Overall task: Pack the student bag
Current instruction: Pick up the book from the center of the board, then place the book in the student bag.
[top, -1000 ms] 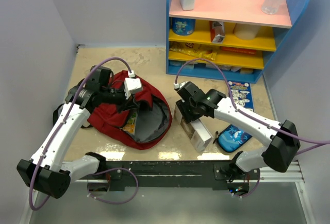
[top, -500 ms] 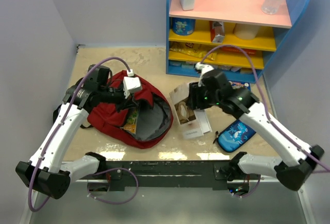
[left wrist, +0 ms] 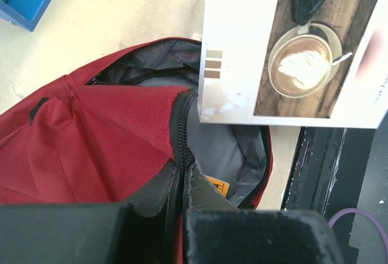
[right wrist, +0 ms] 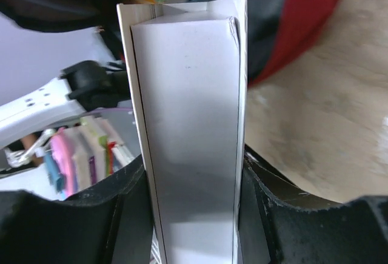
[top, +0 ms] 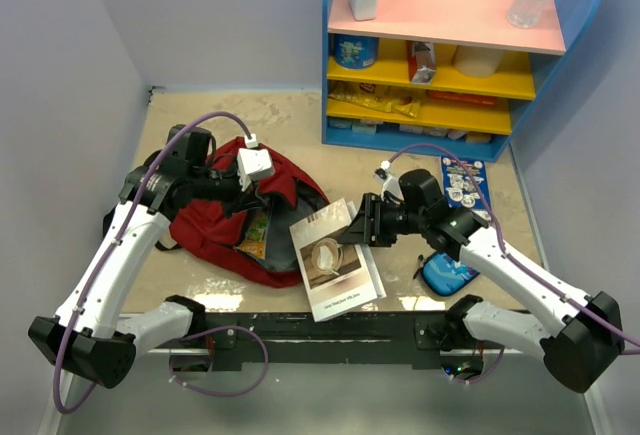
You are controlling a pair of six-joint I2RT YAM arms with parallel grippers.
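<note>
- We count one student bag [top: 205,227], left of centre in the top view. Our left gripper [left wrist: 183,176] is clenched on its zipper edge.
- Inside it, one orange-labelled item [left wrist: 216,186] is mostly hidden.
- One book [top: 335,260], pinched by our right gripper [top: 362,231], now overlaps the bag's right rim. Half a second ago it stood further right.
- One blue pouch [top: 450,267] lies lower right.

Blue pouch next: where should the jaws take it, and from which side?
Pinch across the pouch on its short width, straight down from above: it lies flat on the table, soft and raised enough for the jaws to close on. The right arm overhangs part of it now.
</note>
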